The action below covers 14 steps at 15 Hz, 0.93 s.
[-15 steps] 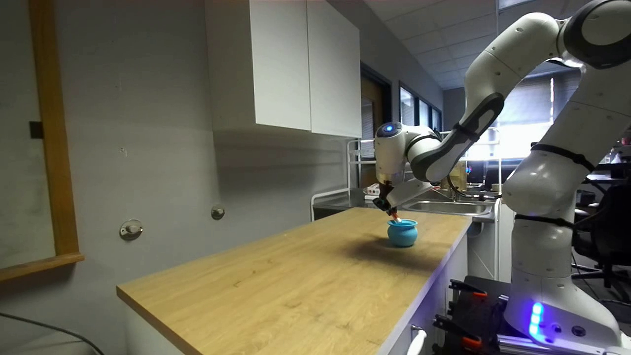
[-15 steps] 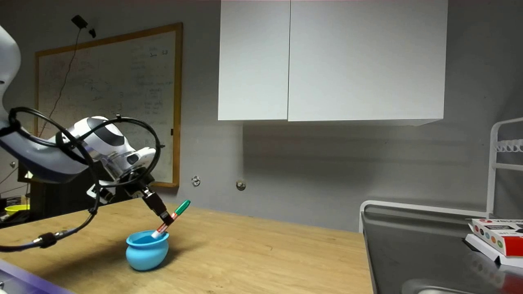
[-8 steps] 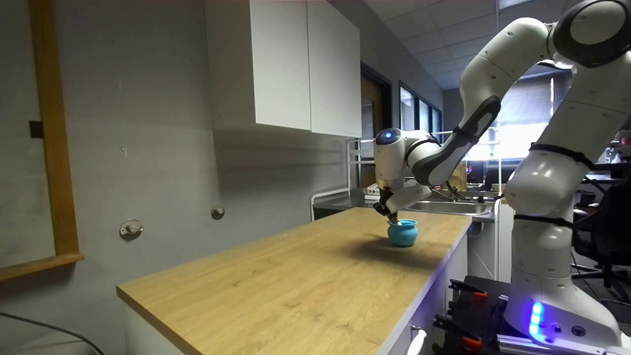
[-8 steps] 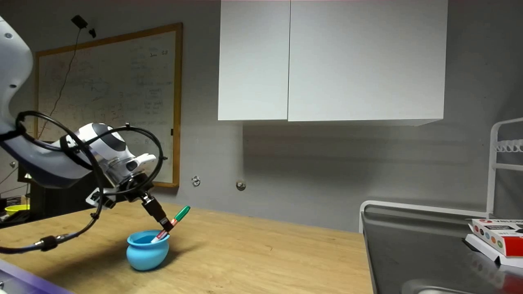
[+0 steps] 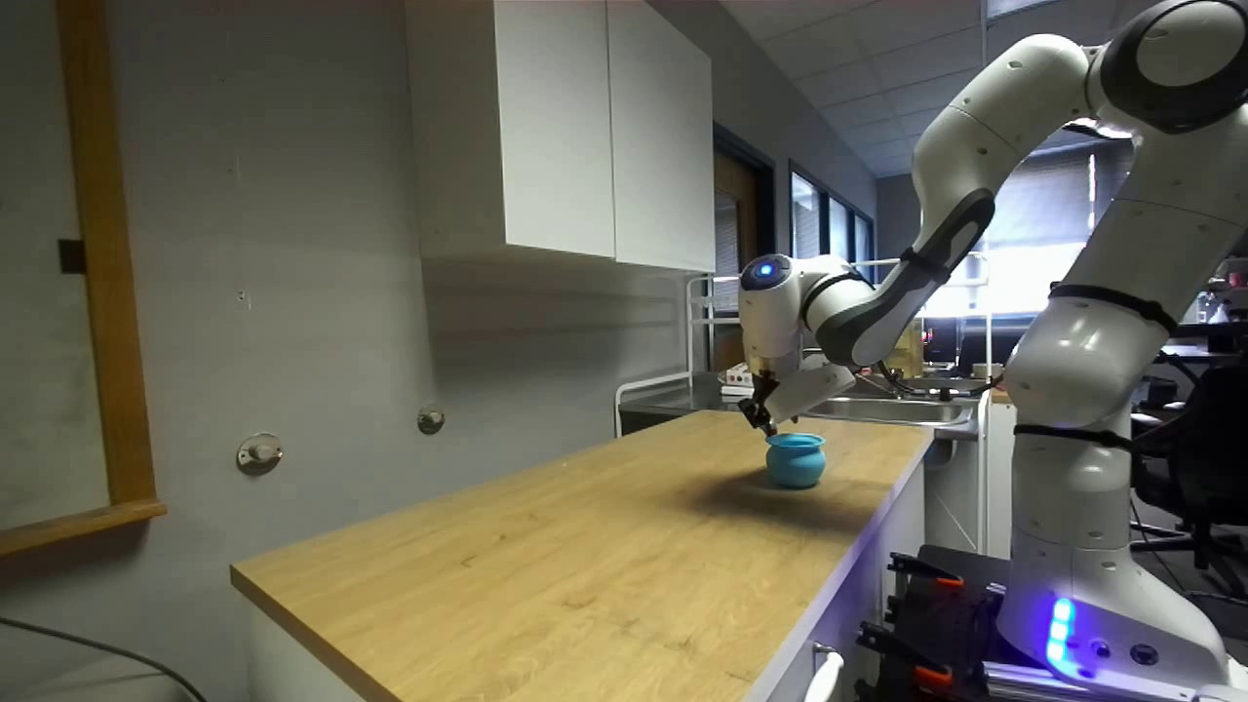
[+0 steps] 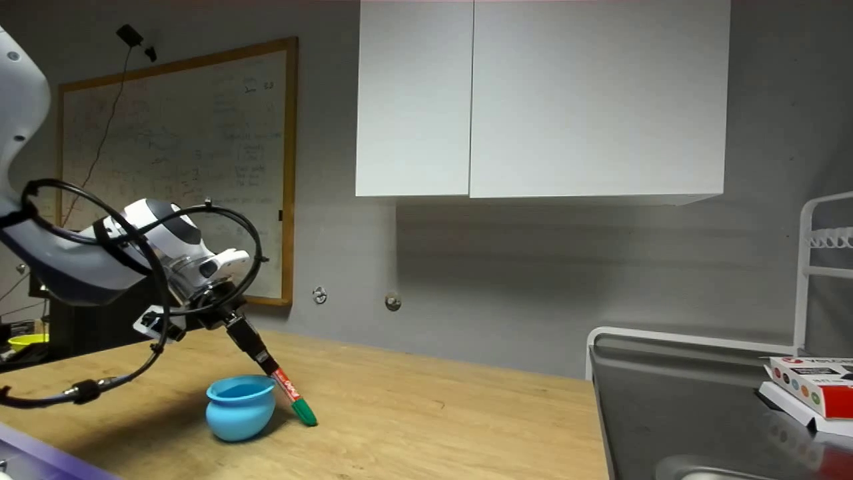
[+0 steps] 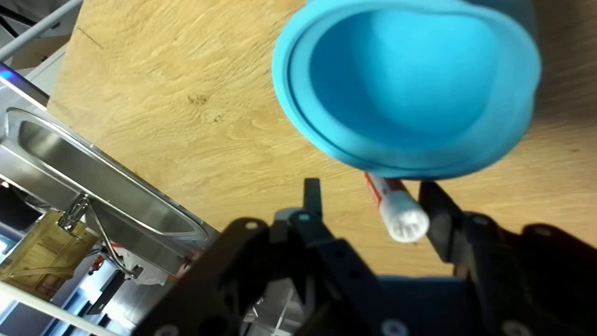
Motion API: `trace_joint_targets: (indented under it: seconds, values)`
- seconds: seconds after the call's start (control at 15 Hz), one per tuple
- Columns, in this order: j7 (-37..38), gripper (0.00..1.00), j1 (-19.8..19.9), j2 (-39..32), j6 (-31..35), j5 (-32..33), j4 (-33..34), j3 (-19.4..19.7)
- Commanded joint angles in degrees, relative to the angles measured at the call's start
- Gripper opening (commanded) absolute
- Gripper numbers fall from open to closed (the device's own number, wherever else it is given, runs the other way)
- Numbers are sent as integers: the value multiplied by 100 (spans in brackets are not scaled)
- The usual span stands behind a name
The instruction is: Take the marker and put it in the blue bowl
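The blue bowl stands upright on the wooden counter; it also shows in an exterior view and, empty inside, in the wrist view. The marker is outside the bowl, on the bowl's far side from the arm base, tilted with its green end down at the counter. In the wrist view its white end points up between the fingers, close to the right-hand finger. My gripper is open around it, beside the bowl's rim; its fingertips also show in an exterior view. In an exterior view the marker is hidden.
The wooden counter runs along the wall under a white cabinet. A metal sink lies beyond one end. A red and white box sits on the dark surface beside the counter. Cables loop along the arm.
The gripper came down a little, then opened. The marker left its grip and swung over: its white end was at the bowl's mouth, now its green end is down outside the bowl.
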<state>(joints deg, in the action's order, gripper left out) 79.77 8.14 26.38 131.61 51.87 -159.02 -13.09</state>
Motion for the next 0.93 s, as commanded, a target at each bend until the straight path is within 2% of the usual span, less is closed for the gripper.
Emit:
trace_joint_targets:
  seconds: [0.0,0.07,0.13,0.47,0.73,0.8,0.87]
  values:
    - [249,88,-240,28,-253,215,12,132]
    - [257,97,-274,38,-291,224,11,149]
    - [248,100,-311,53,-345,221,13,165]
    - [-115,100,-545,147,-593,102,28,262]
    - [-1644,100,-1043,223,-466,-411,17,557]
    - [-1013,100,-831,107,-472,-163,31,418]
    - [-1260,100,-900,129,-460,-271,33,435]
